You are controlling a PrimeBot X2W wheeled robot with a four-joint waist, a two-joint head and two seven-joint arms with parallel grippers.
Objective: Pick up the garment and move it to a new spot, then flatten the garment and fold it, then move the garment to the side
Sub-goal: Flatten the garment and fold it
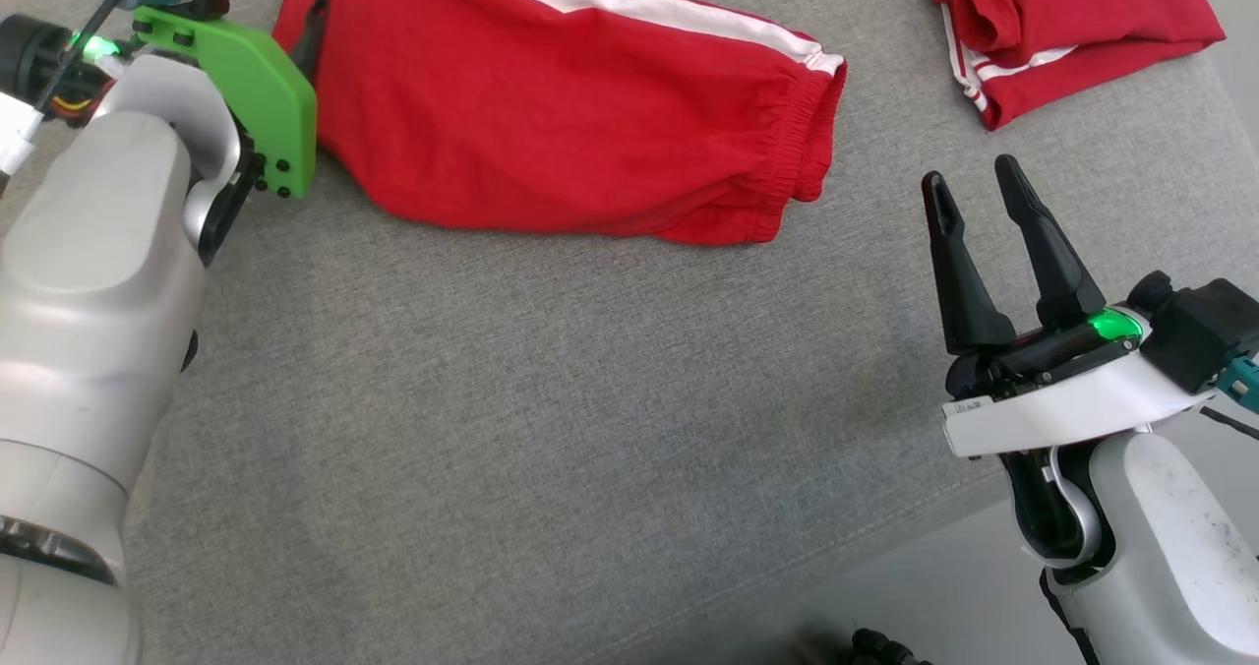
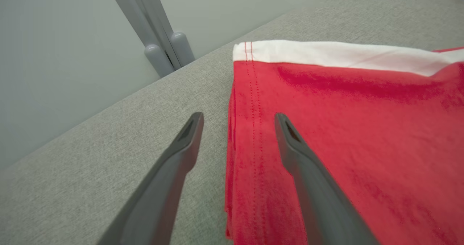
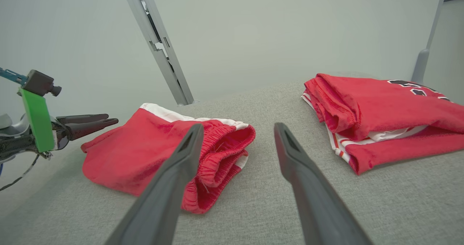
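The left gripper (image 2: pixel 239 120) hangs empty with its fingers spread across the stitched hem of the folded red shorts (image 2: pixel 344 129), one finger over cloth and one over the grey surface (image 2: pixel 108 129). The right gripper (image 1: pixel 971 178) is also spread and empty. The shorts' waistband lies ahead to its left, and a red jersey (image 1: pixel 1062 26) ahead to its right.

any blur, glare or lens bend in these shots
head view: even soft light, no glare, thin shadow under the red shorts; left wrist view: left gripper's fingers soft, hem stitching crisp; right wrist view: wide lens splays the frame posts outward
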